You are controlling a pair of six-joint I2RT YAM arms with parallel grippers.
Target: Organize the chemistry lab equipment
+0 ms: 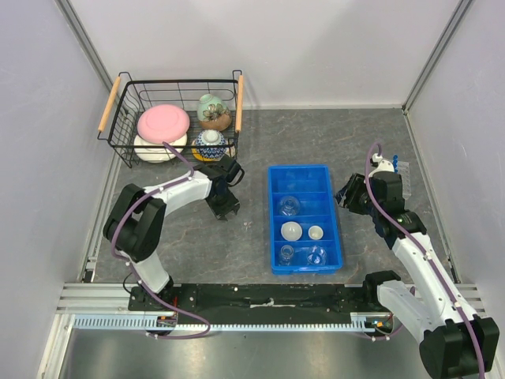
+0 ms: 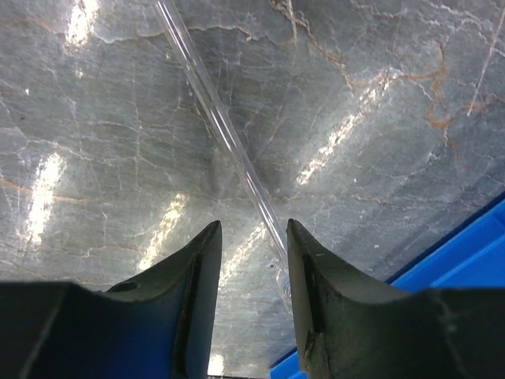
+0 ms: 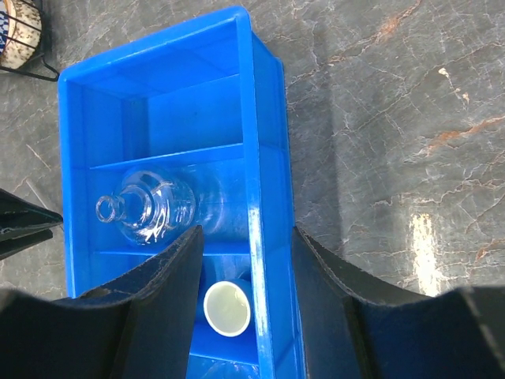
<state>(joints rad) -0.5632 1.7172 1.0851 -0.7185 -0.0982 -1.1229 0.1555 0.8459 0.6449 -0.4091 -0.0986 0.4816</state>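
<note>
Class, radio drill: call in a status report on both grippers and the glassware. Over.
Left gripper open, straddling glass rod on table. Right gripper open, empty, above blue tray wall. No obstruction seen.

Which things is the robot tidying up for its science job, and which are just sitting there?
Part of the job: glass flasks and two little white dishes in the blue tray; the thin clear tube on the table.
Just lying about: the wire basket with its pink dish, white bowl and patterned jars.
</note>
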